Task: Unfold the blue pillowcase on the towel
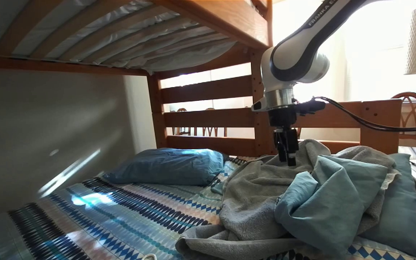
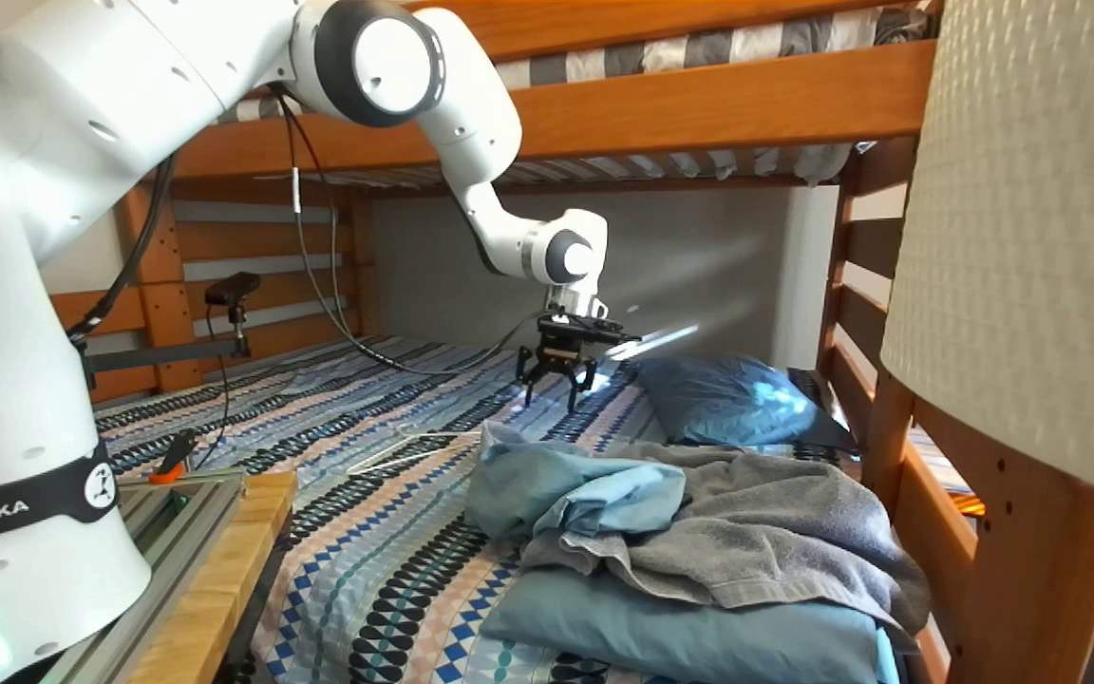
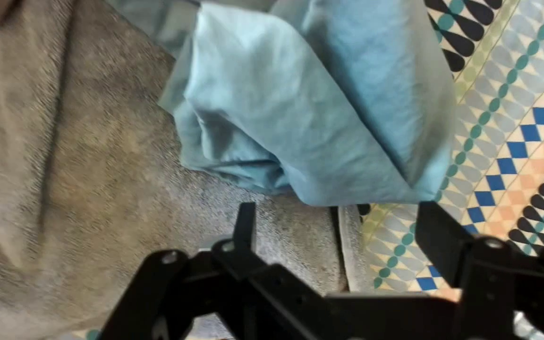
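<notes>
Blue pillowcase (image 3: 276,104): crumpled (folds overlapping), upper centre, wrist view
Towel (image 3: 111,198): grey, left of that frame
Gripper (image 2: 550,403): spread wide, holding nothing

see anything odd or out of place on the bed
What looks like a white hanger lies on the bed, seemingly stray. The pillowcase is bunched and reaches past the edge of the towel, itself rumpled. No spill or damage shows.

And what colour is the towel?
The towel is grey, seen best in an exterior view.
</notes>
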Motion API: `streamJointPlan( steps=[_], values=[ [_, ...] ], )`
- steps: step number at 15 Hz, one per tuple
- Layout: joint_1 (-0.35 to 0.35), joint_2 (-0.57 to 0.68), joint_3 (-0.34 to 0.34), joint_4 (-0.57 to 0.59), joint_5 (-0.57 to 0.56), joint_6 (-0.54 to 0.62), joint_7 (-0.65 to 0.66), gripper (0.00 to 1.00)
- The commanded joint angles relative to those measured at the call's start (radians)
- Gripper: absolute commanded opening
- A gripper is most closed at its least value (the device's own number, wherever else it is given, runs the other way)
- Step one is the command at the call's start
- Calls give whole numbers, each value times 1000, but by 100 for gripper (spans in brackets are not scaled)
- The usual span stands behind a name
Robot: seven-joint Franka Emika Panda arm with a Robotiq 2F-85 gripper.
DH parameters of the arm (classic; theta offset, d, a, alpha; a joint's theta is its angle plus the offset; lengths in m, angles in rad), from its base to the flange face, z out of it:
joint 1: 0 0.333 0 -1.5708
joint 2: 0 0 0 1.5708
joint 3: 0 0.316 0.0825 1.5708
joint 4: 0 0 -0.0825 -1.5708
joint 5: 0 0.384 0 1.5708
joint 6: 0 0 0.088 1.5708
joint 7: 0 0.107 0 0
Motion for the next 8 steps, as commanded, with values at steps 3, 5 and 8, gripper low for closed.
streamJointPlan(
  steps=[3, 5, 8],
  values=[
    [-69, -110, -92, -94, 24, 49, 163, 100],
    [-104, -138, -115, -128, 28, 63, 225, 100],
    [-142, -159, -143, -175, 31, 78, 335, 100]
  ],
)
